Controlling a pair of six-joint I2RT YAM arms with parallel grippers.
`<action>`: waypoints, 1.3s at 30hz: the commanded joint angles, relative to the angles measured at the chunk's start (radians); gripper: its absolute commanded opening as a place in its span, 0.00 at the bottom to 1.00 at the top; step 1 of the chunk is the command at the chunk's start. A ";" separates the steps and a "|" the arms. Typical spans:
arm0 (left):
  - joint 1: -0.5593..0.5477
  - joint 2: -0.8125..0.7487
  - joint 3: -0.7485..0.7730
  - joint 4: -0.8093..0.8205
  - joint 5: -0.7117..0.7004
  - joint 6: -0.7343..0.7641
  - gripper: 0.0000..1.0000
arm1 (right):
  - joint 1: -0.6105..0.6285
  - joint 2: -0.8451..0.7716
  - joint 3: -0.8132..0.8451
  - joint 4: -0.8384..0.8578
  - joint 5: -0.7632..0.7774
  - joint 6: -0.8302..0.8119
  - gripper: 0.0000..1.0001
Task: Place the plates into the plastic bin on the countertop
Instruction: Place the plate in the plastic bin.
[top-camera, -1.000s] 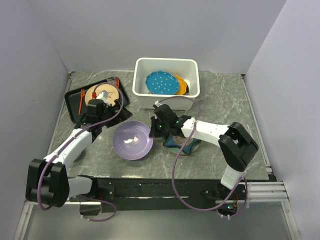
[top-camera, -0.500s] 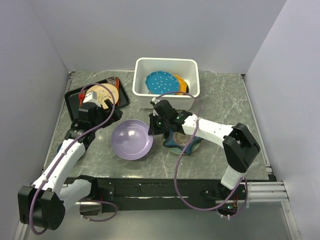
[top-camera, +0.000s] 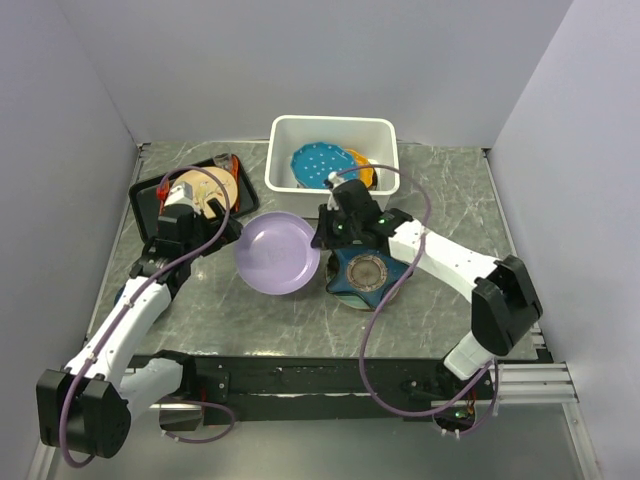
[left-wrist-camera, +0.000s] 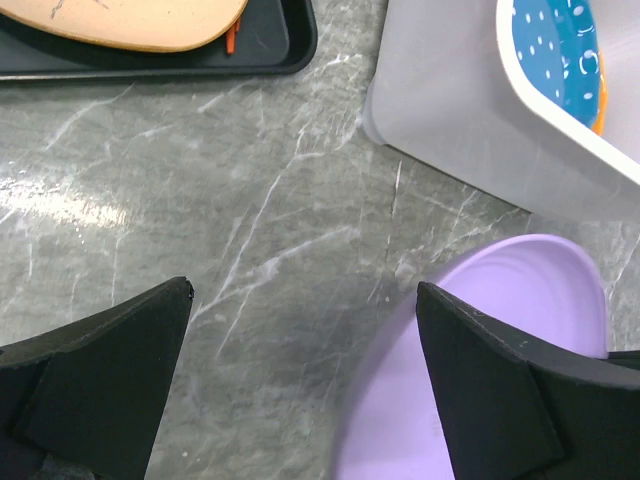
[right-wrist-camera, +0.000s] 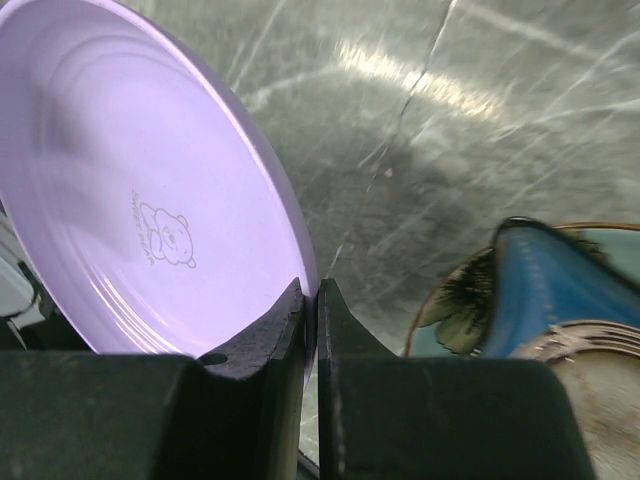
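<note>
Looked like a robotics lab cell, dressed as a kitchen. Was boxed in on three sides by bare pale walls. Had a left arm and right arm bolted to a black base at the near edge, trailing purple cables, with metal rails below. Borrowed its kitchen air from props only: marbled countertop, white bin, black tray, lilac plate, stacked plates.
</note>
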 joint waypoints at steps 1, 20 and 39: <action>0.003 0.014 0.031 0.076 0.005 0.001 0.99 | -0.040 -0.089 0.023 0.005 0.008 -0.015 0.00; 0.003 -0.049 -0.009 0.051 0.020 -0.009 0.99 | -0.187 -0.046 0.204 -0.050 -0.021 -0.046 0.00; 0.003 -0.079 -0.064 0.072 0.043 -0.030 0.99 | -0.309 0.144 0.512 -0.095 -0.066 -0.026 0.00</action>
